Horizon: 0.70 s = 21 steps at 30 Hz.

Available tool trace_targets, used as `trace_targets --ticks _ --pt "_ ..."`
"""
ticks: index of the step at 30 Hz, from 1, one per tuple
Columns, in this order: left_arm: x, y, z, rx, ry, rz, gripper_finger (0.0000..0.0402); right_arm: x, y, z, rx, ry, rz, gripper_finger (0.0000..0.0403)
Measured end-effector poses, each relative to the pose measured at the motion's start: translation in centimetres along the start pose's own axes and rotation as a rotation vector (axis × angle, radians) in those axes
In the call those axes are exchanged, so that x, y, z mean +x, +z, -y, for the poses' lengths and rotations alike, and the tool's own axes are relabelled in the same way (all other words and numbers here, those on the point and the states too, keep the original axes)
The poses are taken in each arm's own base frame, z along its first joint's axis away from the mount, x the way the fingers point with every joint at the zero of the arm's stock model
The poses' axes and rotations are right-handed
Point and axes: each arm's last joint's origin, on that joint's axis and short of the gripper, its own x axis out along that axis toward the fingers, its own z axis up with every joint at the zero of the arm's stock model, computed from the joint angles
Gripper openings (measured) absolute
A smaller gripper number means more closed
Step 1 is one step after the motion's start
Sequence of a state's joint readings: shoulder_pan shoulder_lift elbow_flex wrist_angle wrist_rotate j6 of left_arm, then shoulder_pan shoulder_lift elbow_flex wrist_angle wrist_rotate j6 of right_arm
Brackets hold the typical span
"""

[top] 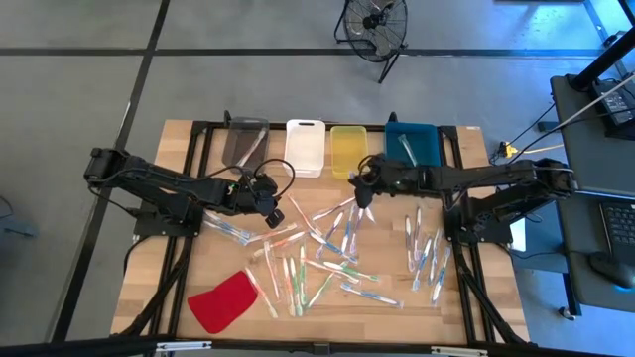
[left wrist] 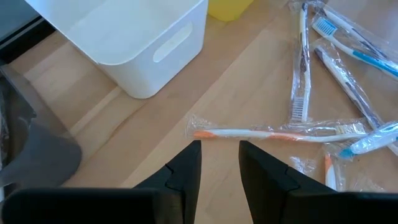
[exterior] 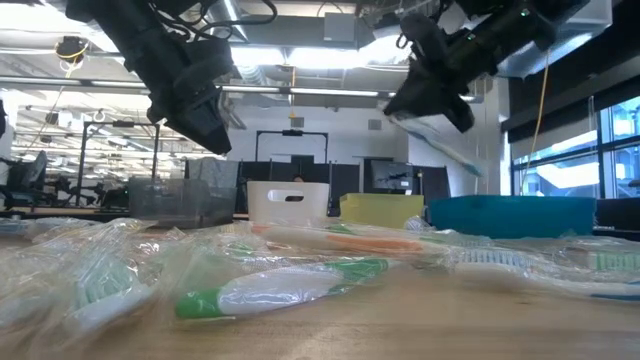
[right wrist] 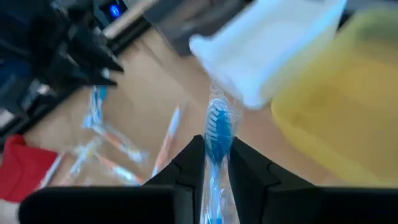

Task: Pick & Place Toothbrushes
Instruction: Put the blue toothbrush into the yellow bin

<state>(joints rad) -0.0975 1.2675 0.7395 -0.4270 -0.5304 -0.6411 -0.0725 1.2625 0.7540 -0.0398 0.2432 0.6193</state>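
Right wrist view: right pincer (right wrist: 217, 155) is gripping a wrapped blue toothbrush (right wrist: 217, 134), fingers closed tight on its shaft, head sticking out ahead. High view is placing that pincer above the counter (top: 179, 268), just near of the yellow bin (top: 348, 150), white bin (top: 305, 145) to its left, blue bin (top: 411, 143) to its right. Left pincer (left wrist: 219, 163) is hanging above the counter near the clear grey bin (top: 244, 139), fingers partly apart, holding nothing; an orange toothbrush (left wrist: 280, 133) is lying on the wood just ahead of its tips. Remaining toothbrushes (top: 327, 263) are lying scattered across the counter's middle and right. Red cloth (top: 224, 301) is sitting at the near left.
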Motion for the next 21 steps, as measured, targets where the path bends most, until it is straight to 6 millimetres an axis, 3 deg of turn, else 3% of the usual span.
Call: trace_targets --ticks 7,21 --pt "0.0 0.0 0.0 0.000 0.000 0.000 0.0102 0.2 2.9 0.7 -0.077 0.024 0.213 0.0042" --pt "0.0 0.0 0.0 0.000 0.000 0.000 0.0102 -0.5 7.3 3.2 -0.211 -0.187 0.566 0.0047"
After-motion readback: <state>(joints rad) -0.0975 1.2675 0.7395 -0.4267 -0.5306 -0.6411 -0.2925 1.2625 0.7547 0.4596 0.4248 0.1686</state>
